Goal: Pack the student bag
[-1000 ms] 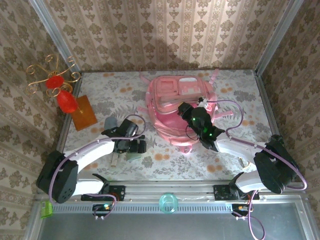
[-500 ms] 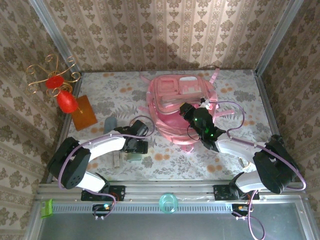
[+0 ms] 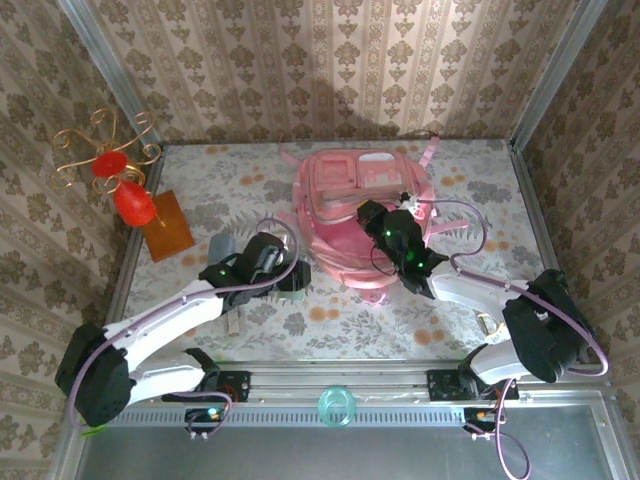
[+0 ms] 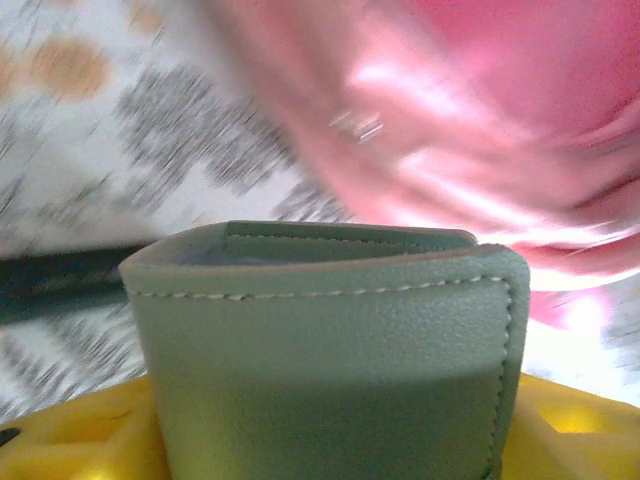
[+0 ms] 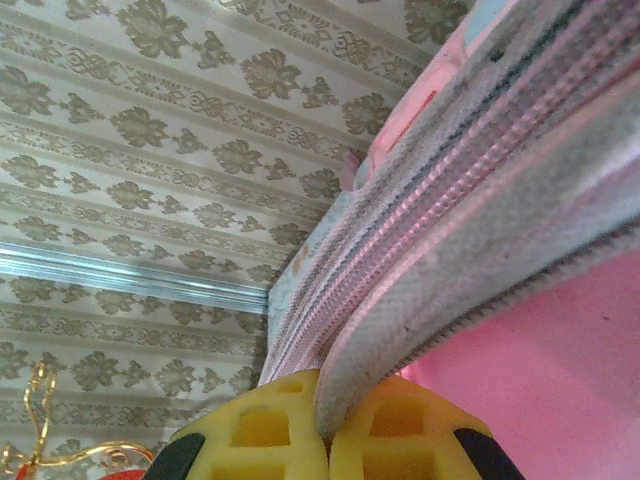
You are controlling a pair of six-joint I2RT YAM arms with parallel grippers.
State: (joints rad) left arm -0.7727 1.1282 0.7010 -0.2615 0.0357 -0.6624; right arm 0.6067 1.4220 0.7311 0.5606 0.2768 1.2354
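- The student bag (image 3: 345,190) lies at the upper centre of the overhead frame on the flowered table (image 3: 480,190). Its right side is partly covered by my right arm.
- The right gripper (image 3: 372,222) is clenched on the bag's edge. In the right wrist view the yellow pads (image 5: 250,425) pinch a grey-pink zipper band that runs off the upper right corner. I cannot tell which pocket it belongs to.
- The left gripper (image 3: 288,280) sits just left of the bag's lower edge and grasps a green pouch (image 4: 330,350).
- In the left wrist view the pouch stands upright between the yellow fingers (image 4: 70,450), and its bottom is cut off by the frame.
- That view is blurred; behind the pouch I make out pink fabric at the upper right, and a small metal glint on it that I cannot identify.
- From above the pouch is almost wholly hidden under the gripper.
- A grey object (image 3: 220,245) left of the arm is half covered, so I cannot name it.
- A red and gold ornament (image 3: 125,195) stands at the left edge.
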